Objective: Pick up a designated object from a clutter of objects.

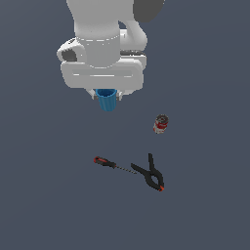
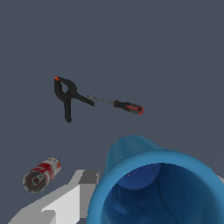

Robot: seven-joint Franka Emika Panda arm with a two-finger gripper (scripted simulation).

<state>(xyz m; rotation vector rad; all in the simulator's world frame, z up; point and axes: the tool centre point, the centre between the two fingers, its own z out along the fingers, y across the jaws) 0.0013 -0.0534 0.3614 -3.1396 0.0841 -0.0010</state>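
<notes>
The bright blue cup (image 1: 107,100) hangs under the white hand, and my gripper (image 1: 106,96) is shut on its rim. In the wrist view the cup (image 2: 153,183) fills the near corner with its hollow mouth facing the camera, and a grey finger (image 2: 85,181) lies against its side. The floor items look small and far below it, so the cup seems lifted. The dark red-labelled can (image 1: 160,124) lies toward the exterior view's right. The red-and-black screwdriver (image 1: 108,163) and the black clamp with orange tips (image 1: 151,174) lie nearer the front.
The floor is a plain dark grey surface. In the wrist view the can (image 2: 41,175) stands upright, and the clamp (image 2: 67,95) and screwdriver (image 2: 124,106) lie tip to tip. The arm's white body (image 1: 105,44) hides the floor behind the cup.
</notes>
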